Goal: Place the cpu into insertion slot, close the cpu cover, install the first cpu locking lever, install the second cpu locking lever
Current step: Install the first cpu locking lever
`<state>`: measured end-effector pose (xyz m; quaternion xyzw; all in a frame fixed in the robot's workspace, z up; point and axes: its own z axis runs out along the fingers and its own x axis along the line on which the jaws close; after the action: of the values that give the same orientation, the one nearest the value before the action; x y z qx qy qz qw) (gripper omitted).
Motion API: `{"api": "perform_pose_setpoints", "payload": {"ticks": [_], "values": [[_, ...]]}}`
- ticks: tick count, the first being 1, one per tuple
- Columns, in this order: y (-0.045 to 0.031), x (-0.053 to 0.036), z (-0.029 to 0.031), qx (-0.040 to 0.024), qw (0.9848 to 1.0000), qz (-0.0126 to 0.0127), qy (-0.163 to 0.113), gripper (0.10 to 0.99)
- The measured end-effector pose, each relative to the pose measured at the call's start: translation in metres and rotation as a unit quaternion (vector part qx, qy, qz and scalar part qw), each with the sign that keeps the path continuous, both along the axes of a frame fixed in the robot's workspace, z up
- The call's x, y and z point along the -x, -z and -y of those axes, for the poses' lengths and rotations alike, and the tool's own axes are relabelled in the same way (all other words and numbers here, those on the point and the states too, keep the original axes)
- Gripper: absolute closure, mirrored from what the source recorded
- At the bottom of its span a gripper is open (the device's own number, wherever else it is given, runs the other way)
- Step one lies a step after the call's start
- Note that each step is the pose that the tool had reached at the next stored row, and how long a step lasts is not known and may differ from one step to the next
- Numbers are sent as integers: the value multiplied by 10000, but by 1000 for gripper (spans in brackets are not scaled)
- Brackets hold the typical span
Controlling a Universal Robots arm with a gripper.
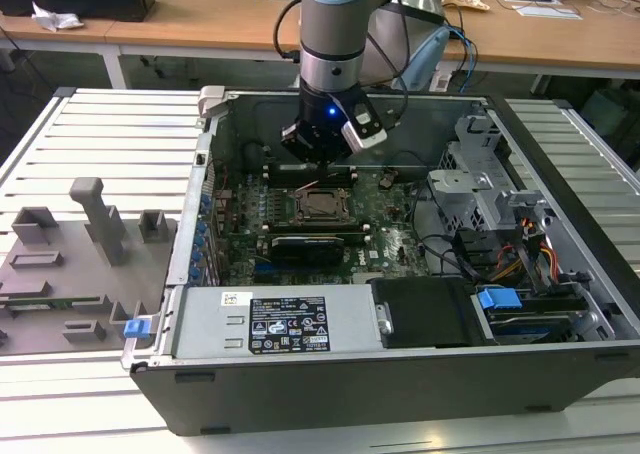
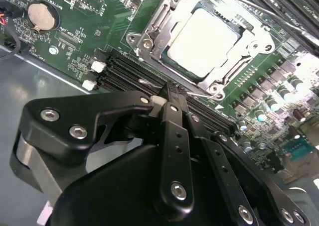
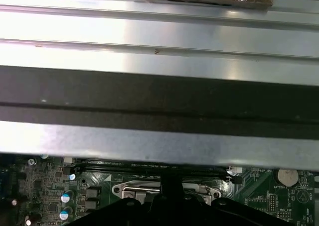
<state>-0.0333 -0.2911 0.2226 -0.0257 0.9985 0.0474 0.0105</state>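
In the exterior view my gripper [image 1: 322,170] hangs inside the open computer case, just behind the insertion slot [image 1: 322,206] on the green board. The second wrist view shows the cpu [image 2: 202,37], its silver-grey top lying flat in the socket. The cpu cover [image 2: 149,34] lies down around it. My gripper [image 2: 169,92] is shut, with its tip at a thin wire locking lever [image 2: 202,92] that runs along the socket's edge by the memory slots [image 2: 129,69]. Whether the tip touches the wire is unclear. In the first wrist view the gripper [image 3: 167,185] stands in front of the socket frame [image 3: 129,190].
A long black expansion card [image 1: 305,246] sits in front of the socket. The case's metal wall [image 3: 159,96] rises close behind the gripper. A coin battery [image 2: 41,15] lies on the board. Drive cages and cables [image 1: 500,224] fill the exterior view's right. A grey fixture tray [image 1: 80,264] lies at its left.
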Motion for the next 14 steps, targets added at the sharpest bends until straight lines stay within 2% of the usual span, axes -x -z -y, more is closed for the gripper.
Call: {"api": "perform_pose_setpoints", "payload": {"ticks": [14], "values": [[98, -96, -31, 0, 10000, 0, 0, 980]]}}
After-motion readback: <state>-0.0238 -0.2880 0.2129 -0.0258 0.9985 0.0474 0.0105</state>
